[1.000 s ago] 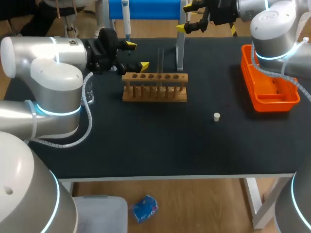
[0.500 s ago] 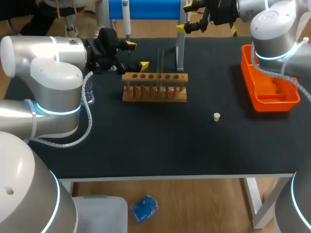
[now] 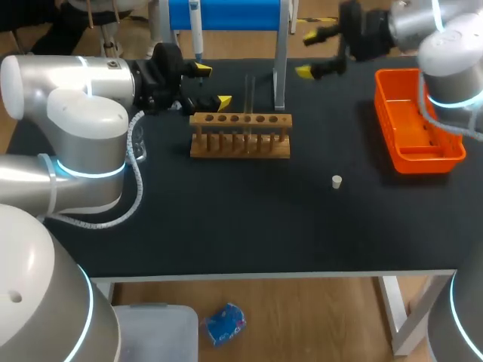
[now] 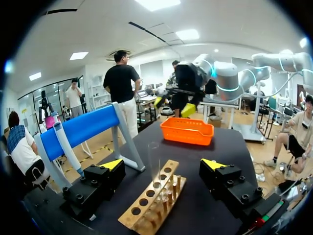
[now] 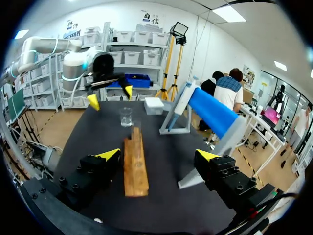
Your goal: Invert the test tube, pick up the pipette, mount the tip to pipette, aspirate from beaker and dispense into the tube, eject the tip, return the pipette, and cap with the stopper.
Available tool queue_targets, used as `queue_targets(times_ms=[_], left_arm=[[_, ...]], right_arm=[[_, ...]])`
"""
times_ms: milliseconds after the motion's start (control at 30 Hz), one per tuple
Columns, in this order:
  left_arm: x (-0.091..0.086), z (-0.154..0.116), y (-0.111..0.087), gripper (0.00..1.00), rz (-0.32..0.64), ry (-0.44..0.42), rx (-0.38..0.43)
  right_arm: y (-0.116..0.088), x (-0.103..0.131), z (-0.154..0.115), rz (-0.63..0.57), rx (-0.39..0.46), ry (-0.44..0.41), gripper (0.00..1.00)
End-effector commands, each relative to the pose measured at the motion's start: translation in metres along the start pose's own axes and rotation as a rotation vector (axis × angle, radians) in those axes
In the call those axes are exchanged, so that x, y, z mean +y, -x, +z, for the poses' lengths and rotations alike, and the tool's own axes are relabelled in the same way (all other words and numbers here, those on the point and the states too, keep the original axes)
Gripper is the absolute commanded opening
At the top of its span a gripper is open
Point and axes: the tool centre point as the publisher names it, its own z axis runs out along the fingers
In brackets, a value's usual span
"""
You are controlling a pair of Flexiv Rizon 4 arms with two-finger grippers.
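Note:
A clear test tube (image 3: 247, 92) stands upright in the wooden rack (image 3: 240, 136) at the back middle of the table. The pipette (image 3: 195, 26) hangs on the blue stand (image 3: 226, 13) behind it. A small white stopper (image 3: 336, 181) lies on the mat right of the rack. A glass beaker (image 3: 138, 143) shows partly behind my left arm. My left gripper (image 3: 210, 85) hovers open just left of the rack; in the left wrist view the left gripper (image 4: 162, 164) frames the tube (image 4: 155, 164) and rack (image 4: 151, 198). My right gripper (image 3: 310, 53) is open in the air behind the rack's right end, holding nothing.
An orange tray (image 3: 392, 154) sits at the table's right edge, also seen ahead of the left gripper as the orange tray (image 4: 188, 131). From the right wrist, the rack (image 5: 134, 164), the beaker (image 5: 126, 117) and a white box (image 5: 154, 105) lie ahead. The stand's legs (image 3: 280, 68) rise behind the rack.
My right arm has swung to the right and come lower and nearer over the table's back edge, fingers still open. The left arm, tube and stopper have not moved.

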Motion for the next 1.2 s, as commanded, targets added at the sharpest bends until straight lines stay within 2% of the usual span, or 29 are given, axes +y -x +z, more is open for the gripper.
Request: queue_targets(times_ms=[33, 233, 367, 500, 767, 933, 1200], left_arm=[[0.001, 0.0, 0.0, 1.0, 0.001, -0.002, 0.0], [0.001, 0.0, 0.0, 1.0, 0.001, -0.002, 0.0], [0.001, 0.0, 0.0, 1.0, 0.001, -0.002, 0.0], [0.001, 0.0, 0.0, 1.0, 0.001, -0.002, 0.0], [0.001, 0.0, 0.0, 1.0, 0.001, -0.002, 0.0], [0.001, 0.0, 0.0, 1.0, 0.001, -0.002, 0.0], [0.001, 0.0, 0.0, 1.0, 0.001, -0.002, 0.0]], right_arm=[[-0.052, -0.041, -0.084, 0.004, -0.026, 0.026, 1.0], [-0.091, -0.1, -0.112, 0.045, -0.033, -0.011, 1.0], [-0.112, -0.135, -0.113, 0.077, -0.021, -0.062, 1.0], [-0.129, -0.16, -0.107, 0.086, -0.005, -0.096, 1.0], [-0.146, -0.181, -0.091, 0.154, -0.013, -0.067, 1.0], [-0.153, -0.2, -0.062, 0.173, -0.009, -0.12, 1.0], [-0.154, -0.202, -0.032, 0.144, 0.008, -0.166, 1.0]])
